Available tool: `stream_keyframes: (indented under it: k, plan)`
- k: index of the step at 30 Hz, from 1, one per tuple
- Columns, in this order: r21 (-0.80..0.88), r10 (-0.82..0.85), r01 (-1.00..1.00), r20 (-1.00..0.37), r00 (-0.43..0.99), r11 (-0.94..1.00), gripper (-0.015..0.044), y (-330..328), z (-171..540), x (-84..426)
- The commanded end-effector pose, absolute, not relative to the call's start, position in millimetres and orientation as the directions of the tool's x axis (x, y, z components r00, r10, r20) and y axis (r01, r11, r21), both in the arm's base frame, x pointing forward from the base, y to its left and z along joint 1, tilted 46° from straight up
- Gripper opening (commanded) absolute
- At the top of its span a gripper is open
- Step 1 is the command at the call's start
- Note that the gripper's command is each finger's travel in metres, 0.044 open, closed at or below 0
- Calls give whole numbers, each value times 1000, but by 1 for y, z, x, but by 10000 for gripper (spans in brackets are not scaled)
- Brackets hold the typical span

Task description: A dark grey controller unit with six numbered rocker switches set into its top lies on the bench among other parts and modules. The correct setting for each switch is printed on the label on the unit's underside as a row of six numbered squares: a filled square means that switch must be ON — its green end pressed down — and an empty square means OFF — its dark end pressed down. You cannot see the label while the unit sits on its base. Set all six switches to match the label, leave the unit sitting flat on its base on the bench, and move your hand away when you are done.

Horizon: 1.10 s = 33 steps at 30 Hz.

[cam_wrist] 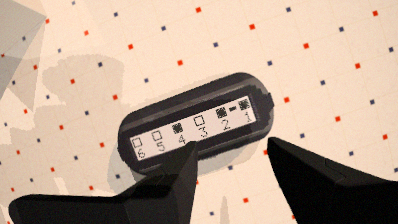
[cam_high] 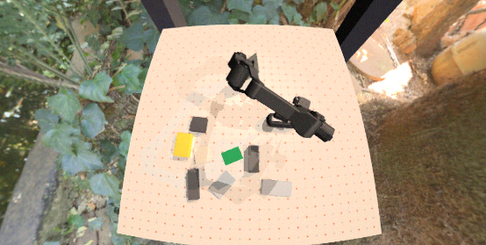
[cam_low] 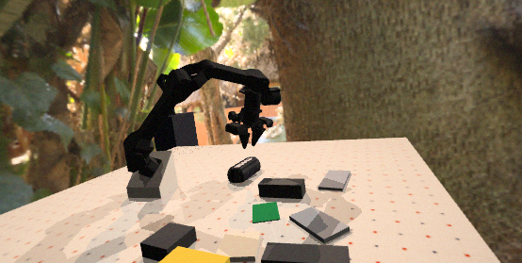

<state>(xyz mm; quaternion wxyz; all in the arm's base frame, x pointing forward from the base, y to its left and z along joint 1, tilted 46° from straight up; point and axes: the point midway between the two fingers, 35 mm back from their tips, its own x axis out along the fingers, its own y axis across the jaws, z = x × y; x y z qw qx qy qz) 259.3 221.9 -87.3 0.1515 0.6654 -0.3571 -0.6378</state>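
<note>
The dark controller unit lies on the bench upside down, its underside facing up and its switches hidden beneath. In the wrist view its white label reads, from 1 to 6: filled, filled, empty, filled, empty, empty. A short dash stands between squares 1 and 2. The unit lies slanted, with the 1 end at upper right. My gripper is partly open and empty, above the unit and not touching it. In the wrist view its left fingertip overlaps the unit's lower edge.
A dark block is nearest the unit. Beyond are a green plate, a yellow block, a dark box, a long dark block and grey plates.
</note>
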Motion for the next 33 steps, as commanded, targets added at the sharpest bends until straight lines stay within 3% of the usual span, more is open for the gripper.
stream_keyframes:
  k: [1, 6, 12, 33]
  plan:
    - [529, -678, -615, -735, 13, -585, 315, 223, -97, 254]
    - [280, -677, -862, -729, 96, -424, 440, 226, -106, 248]
    - [-55, -669, -977, -720, 183, -208, 440, 229, -115, 242]
    - [-70, -670, -978, -719, 186, -197, 440, 227, -118, 243]
